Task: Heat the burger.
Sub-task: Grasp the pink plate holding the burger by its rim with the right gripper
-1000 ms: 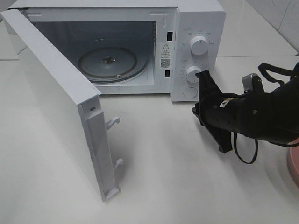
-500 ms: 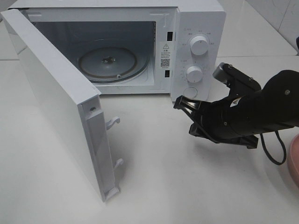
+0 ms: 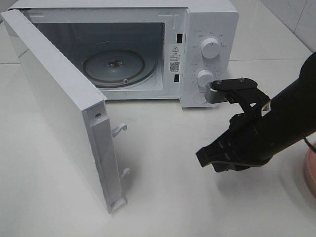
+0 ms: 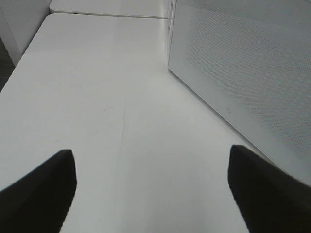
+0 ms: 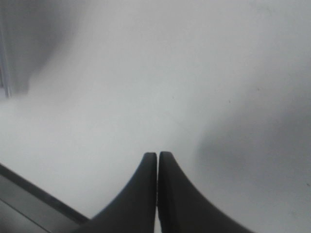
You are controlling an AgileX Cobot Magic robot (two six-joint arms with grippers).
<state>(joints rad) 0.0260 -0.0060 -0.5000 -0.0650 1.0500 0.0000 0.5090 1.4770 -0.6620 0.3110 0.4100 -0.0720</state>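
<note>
The burger is out of view in every frame. The white microwave (image 3: 212, 29) stands at the back with its door (image 3: 59, 108) swung wide to the left, and its glass turntable (image 3: 116, 66) is bare. My right gripper (image 3: 205, 159) hangs over the table in front of the control panel, pointing left. Its fingers (image 5: 157, 189) are pressed together with nothing between them. In the left wrist view my left gripper (image 4: 153, 189) is open and empty above the white table, beside the outer face of the microwave door (image 4: 252, 82). It does not show in the exterior high view.
Two knobs (image 3: 211, 48) sit on the microwave's right panel. The rim of a pink plate (image 3: 311, 173) shows at the right edge of the table. The open door reaches far forward on the left. White table (image 3: 163, 197) lies between door and right arm.
My right arm has turned and swung away from the control panel, ending at about the same height, with its gripper pointing left over the table. Its fingers stayed shut. The microwave has not moved.
</note>
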